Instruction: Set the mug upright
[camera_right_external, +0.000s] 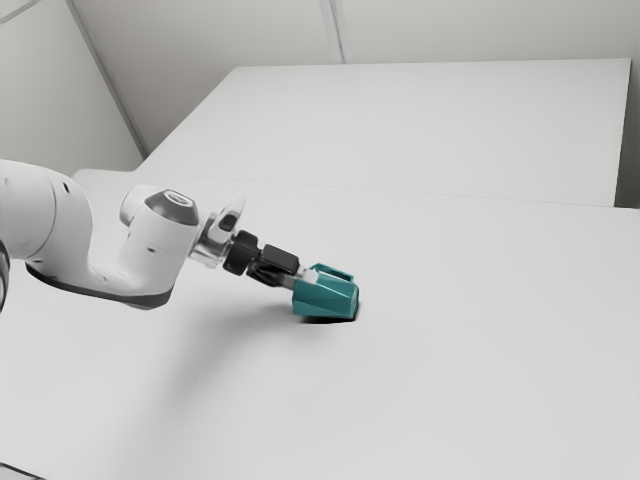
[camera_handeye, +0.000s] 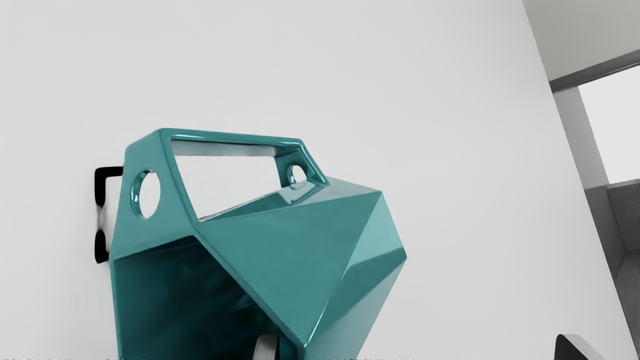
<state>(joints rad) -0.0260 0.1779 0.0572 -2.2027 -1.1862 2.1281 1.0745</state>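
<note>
The teal faceted mug (camera_right_external: 326, 299) lies on its side on the table, its handle on the upper side and its base toward the exterior view's right. At its mouth end is my gripper (camera_right_external: 304, 277), reaching down at a slant. In the wrist view the mug (camera_handeye: 280, 250) turns its dark mouth toward my hand, with its handle loop standing out from the body. There my gripper (camera_handeye: 417, 347) is open with its fingers wide apart. One finger overlaps the mouth just inside the rim; the other stands well outside the wall. The mug's lower part is cut off there.
The white table (camera_right_external: 480, 340) extends around the mug. Behind it in the exterior view is another white surface (camera_right_external: 420, 120), with walls beyond. A table edge and a grey-framed opening (camera_handeye: 610, 130) appear in the wrist view.
</note>
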